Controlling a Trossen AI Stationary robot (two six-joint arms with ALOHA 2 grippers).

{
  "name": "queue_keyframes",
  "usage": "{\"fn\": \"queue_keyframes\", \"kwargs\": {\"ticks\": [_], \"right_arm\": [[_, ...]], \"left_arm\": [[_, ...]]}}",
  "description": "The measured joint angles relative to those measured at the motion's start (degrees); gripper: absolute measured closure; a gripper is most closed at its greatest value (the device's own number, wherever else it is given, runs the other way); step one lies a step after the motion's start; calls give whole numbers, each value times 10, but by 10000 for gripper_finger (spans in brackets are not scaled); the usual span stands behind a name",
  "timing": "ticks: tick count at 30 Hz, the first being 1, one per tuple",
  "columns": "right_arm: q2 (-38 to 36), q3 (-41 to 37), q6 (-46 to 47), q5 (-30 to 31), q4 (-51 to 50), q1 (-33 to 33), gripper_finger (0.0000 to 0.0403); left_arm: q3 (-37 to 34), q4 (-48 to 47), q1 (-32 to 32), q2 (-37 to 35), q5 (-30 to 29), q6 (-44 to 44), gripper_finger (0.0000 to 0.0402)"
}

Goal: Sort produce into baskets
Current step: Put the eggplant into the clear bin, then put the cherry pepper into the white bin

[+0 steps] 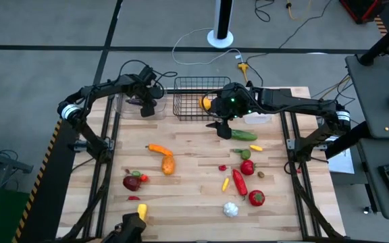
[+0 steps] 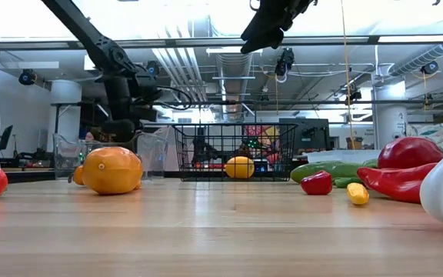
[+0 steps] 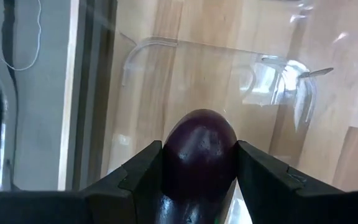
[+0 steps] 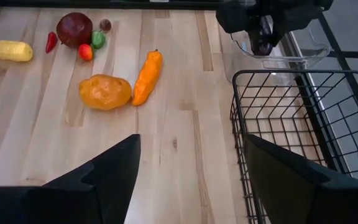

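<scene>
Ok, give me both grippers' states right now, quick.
Left gripper: shut on the purple eggplant, over the clear bin.
Right gripper: open, empty, beside the black wire basket.

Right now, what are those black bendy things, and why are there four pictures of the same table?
The black bendy things are two robot arms sorting toy fruit and vegetables into baskets. One camera looks straight down from above, one sits at table height, and each arm has a camera on its wrist.

The left gripper is squeezing a purple eggplant over a clear bin. The right gripper is open and holds nothing, near the black wire basket, which already has a yellow fruit inside.

Still waiting on the wooden table: a cucumber, a long orange pepper, red peppers, white garlic and others.
</scene>
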Motion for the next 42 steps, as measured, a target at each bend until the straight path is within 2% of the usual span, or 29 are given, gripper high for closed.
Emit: {"fn": "queue_keyframes", "kwargs": {"ticks": [11,16,24,29,36,42], "right_arm": [[0,0,-1,-2,-1,0,120],[0,0,-2,-2,-1,0,112],[0,0,1,-2,-1,0,101],[0,0,2,-2,0,0,99],[0,0,8,0,6,0,107],[0,-1,30,0,7,1,113]], "left_arm": [[0,5,0,8,-4,-27,226],[0,18,0,8,-58,-47,202],[1,19,-1,7,-61,-73,179],[23,11,-9,-10,-62,-130,178],[19,7,-38,-95,-57,-210,178],[-49,60,-116,-228,-54,-316,178]]}}
